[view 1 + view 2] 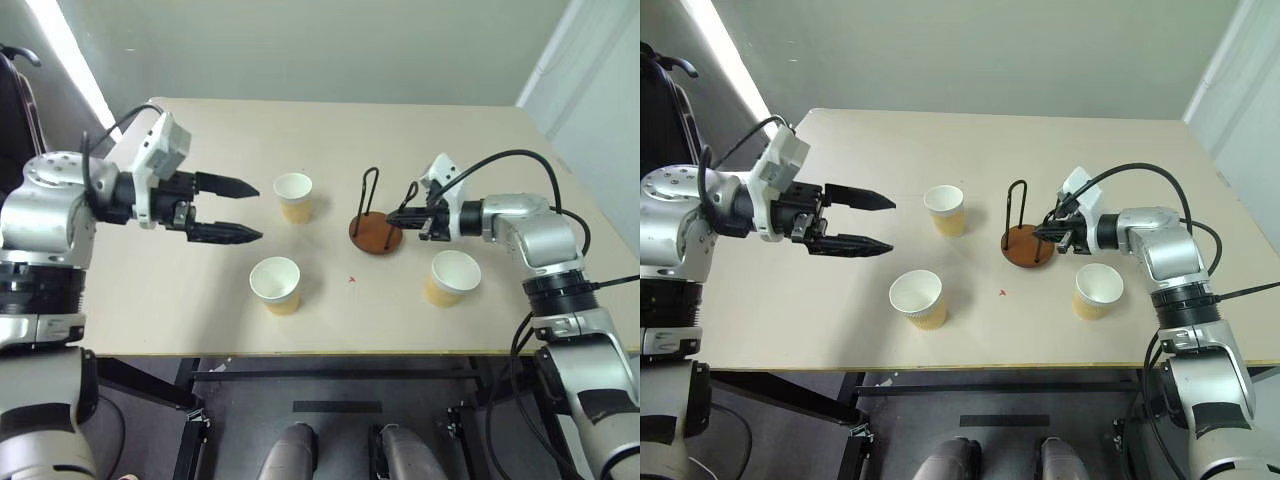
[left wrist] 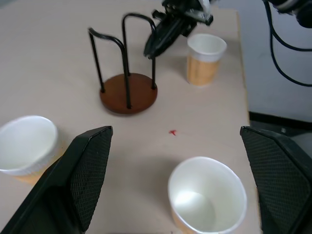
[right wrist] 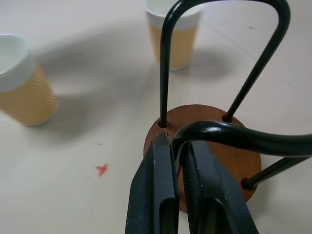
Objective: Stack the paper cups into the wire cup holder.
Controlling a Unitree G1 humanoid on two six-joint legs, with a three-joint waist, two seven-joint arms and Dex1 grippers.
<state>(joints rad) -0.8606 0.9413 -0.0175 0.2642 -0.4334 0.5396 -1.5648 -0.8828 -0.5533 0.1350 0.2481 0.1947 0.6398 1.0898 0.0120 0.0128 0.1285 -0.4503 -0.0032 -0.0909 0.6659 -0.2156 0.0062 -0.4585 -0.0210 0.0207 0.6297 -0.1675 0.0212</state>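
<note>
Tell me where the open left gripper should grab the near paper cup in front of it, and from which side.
Grip the near paper cup across its ribbed wall just under the white rim, probably coming level from the robot's left. It stands upright, mouth up, with bare table on that side, and the left gripper is open wide.

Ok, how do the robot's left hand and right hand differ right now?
The left hand is open, its fingers spread wide; the right hand is shut on a wire loop of the wire cup holder. The left hand holds nothing and hovers by the paper cups; the right sits at the holder. Both have two black fingers.
</note>
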